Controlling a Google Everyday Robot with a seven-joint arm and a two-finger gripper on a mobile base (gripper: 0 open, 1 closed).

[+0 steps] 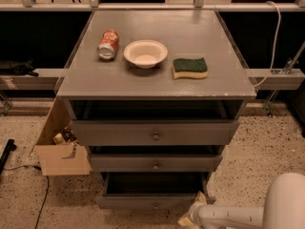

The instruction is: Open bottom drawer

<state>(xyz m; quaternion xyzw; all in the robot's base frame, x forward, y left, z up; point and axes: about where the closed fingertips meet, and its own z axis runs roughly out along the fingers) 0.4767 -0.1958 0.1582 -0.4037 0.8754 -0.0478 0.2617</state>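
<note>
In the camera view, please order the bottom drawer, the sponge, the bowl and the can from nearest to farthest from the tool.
1. bottom drawer, beside the tool at lower right.
2. sponge, tabletop right.
3. bowl, tabletop centre.
4. can, tabletop left.

So the grey cabinet top (157, 82) had three things sitting on it: a white bowl (145, 53) roughly dead centre, a red soda can (108, 44) tipped on its side just off the bowl at 9 o'clock, and a green-and-yellow sponge (189, 67) near the bowl at about 4 o'clock. Down on the speckled floor (267, 147), an open cardboard box (59, 151) sat at the cabinet's 8 o'clock, and the gripper (189, 218) hung low at its 5 o'clock.
</note>
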